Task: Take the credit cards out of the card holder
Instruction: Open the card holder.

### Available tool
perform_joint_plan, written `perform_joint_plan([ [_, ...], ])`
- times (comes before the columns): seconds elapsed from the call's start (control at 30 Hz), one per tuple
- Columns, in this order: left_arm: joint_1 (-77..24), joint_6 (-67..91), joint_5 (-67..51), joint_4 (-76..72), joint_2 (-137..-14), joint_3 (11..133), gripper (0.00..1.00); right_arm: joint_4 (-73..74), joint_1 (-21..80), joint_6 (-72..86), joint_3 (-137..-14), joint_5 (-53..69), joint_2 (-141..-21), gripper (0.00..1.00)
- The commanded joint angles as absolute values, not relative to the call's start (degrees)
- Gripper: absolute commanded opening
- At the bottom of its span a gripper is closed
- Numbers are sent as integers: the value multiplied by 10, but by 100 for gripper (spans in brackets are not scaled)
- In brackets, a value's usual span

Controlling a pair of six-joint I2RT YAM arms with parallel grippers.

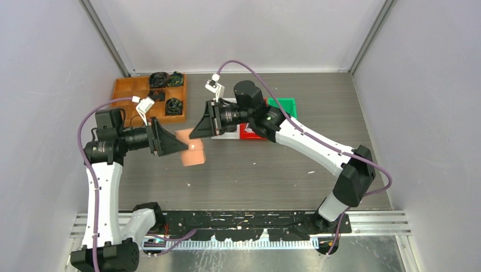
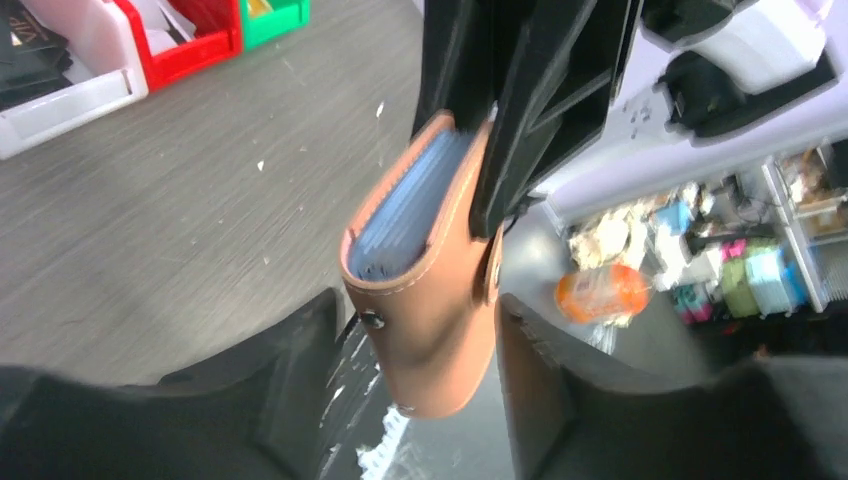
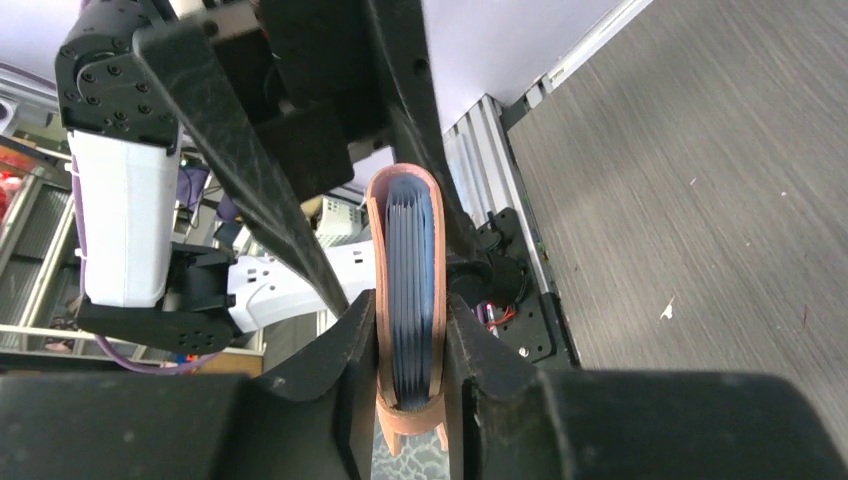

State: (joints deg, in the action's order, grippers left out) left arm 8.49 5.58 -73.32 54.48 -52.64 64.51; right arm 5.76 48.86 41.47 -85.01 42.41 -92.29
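Seen from above, the tan card holder (image 1: 193,150) is held off the desk (image 1: 266,170), over its left-centre part, between the left gripper (image 1: 181,146) and the right gripper (image 1: 197,131). A wooden tray (image 1: 122,88) sits at the back-left corner.

In the left wrist view, that gripper's fingers (image 2: 300,370) are open on both sides of the holder's near end. Blue cards (image 2: 405,205) are still inside, and the right gripper clamps the far end.

In the right wrist view, its fingers (image 3: 340,350) are closed on the holder, with the card edges showing.
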Motion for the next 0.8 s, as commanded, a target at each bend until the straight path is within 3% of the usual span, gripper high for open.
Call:
perform_joint_plan([
  [0.0, 73, 72, -769, 522, -518, 635, 79, -26, 491, 447, -846, 420, -892, 22],
  [0.07, 69, 88, -768, 517, -514, 621, 97, -33, 491, 447, -842, 406, -884, 20],
  [0.23, 66, 129, -782, 502, -496, 590, 98, -94, 487, 466, -805, 365, -858, 13],
  [0.43, 65, 166, -807, 474, -473, 568, 76, -162, 486, 495, -762, 318, -839, 12],
  [0.63, 66, 202, -791, 433, -471, 555, 41, -180, 487, 515, -762, 317, -851, 16],
  [0.7, 66, 209, -770, 421, -473, 555, 27, -180, 487, 516, -760, 313, -853, 23],
  [0.73, 66, 212, -753, 415, -474, 554, 20, -175, 486, 516, -759, 309, -853, 30],
  [0.77, 65, 212, -733, 410, -476, 554, 16, -161, 487, 510, -760, 298, -852, 45],
])
